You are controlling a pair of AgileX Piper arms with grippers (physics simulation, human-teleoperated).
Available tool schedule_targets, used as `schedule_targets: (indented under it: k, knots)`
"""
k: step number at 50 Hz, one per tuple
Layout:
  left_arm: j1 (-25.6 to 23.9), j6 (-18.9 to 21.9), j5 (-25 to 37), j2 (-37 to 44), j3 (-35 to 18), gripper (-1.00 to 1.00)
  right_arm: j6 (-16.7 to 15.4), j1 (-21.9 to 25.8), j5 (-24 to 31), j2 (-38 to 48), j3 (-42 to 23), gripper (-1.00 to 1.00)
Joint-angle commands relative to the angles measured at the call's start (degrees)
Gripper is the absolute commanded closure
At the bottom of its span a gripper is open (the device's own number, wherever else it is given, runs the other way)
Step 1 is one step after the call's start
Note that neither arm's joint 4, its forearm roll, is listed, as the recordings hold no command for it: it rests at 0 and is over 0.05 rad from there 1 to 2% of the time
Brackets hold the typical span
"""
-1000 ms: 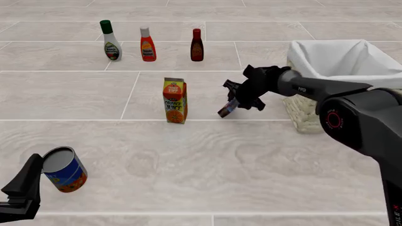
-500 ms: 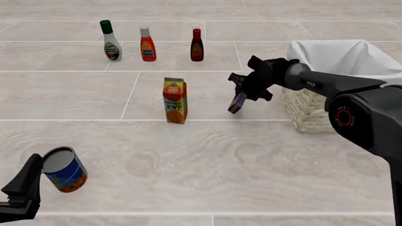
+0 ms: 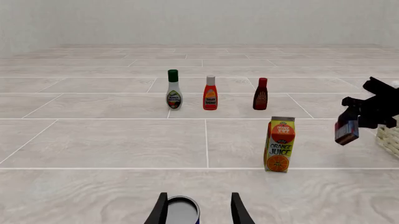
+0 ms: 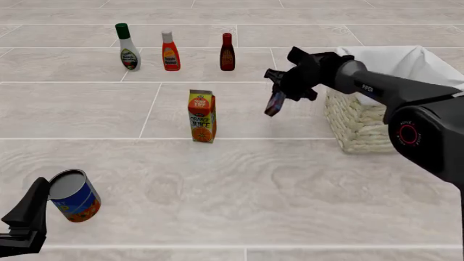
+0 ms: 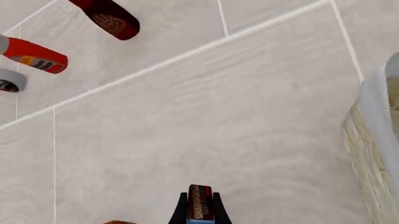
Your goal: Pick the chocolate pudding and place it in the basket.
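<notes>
The chocolate pudding (image 4: 275, 102), a small dark box with a blue and red label, hangs tilted in the air, and my right gripper (image 4: 281, 93) is shut on it. It is just left of the wicker basket (image 4: 362, 122) with the white cloth lining, and lower than the rim. The right wrist view shows the chocolate pudding (image 5: 199, 205) between the fingers and the basket wall (image 5: 374, 163) beside it. From the left wrist view the held chocolate pudding (image 3: 346, 132) floats above the floor. My left gripper (image 4: 29, 217) rests at the near left, jaws apart and empty, a blue can (image 4: 75, 196) just beyond them.
An orange juice carton (image 4: 202, 116) stands at centre, left of the held box. Three bottles line the back: white dressing (image 4: 128, 47), orange sauce (image 4: 170, 51), dark red sauce (image 4: 227, 52).
My right gripper has lifted the chocolate pudding up and slightly right, closer to the basket's rim. The left arm and the can have not moved.
</notes>
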Motion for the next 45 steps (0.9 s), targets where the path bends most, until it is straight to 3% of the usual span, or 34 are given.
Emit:
schedule_targets:
  k: [1,5,11,20,45]
  knots:
    - [0.00,0.00,0.00,0.00,0.00,-1.00,-2.45,-0.79,-1.56,-2.29,-0.13,1.00]
    - [0.00,0.00,0.00,0.00,0.00,-1.00,-3.89,-1.21,-2.55,-3.56,0.56,1.00]
    - [0.00,0.00,0.00,0.00,0.00,-1.00,-3.54,-0.77,-2.16,-4.05,0.01,1.00]
    - [0.00,0.00,0.00,0.00,0.00,-1.00,-6.61,-1.98,-4.78,-7.79,2.48,1.00]
    - [0.00,0.00,0.00,0.00,0.00,-1.00,-6.81,-0.44,-5.43,-12.97,2.86,1.00]
